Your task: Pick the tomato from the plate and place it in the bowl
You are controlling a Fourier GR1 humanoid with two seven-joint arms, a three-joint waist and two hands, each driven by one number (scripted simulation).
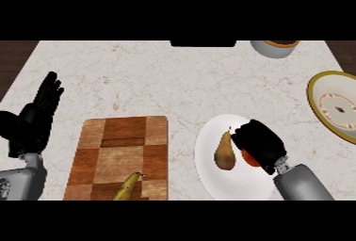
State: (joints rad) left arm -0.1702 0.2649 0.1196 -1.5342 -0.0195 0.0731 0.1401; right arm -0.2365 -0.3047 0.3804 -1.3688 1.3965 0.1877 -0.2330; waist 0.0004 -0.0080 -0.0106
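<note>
Red tomato (251, 159) mostly hidden under right robot hand (261, 141).

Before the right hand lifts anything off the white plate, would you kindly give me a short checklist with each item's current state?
1. Right hand is over the tomato: ok, it covers most of the tomato on the white plate.
2. Fingers closed round the tomato: cannot tell, the hand hides the contact.
3. Pear out of the grasp: ok, it lies just left of the hand, though close.
4. Bowl ready to receive: ok, it sits at the right edge, partly cut off.
5. Left hand out of the way: ok, resting open at the left edge.
</note>
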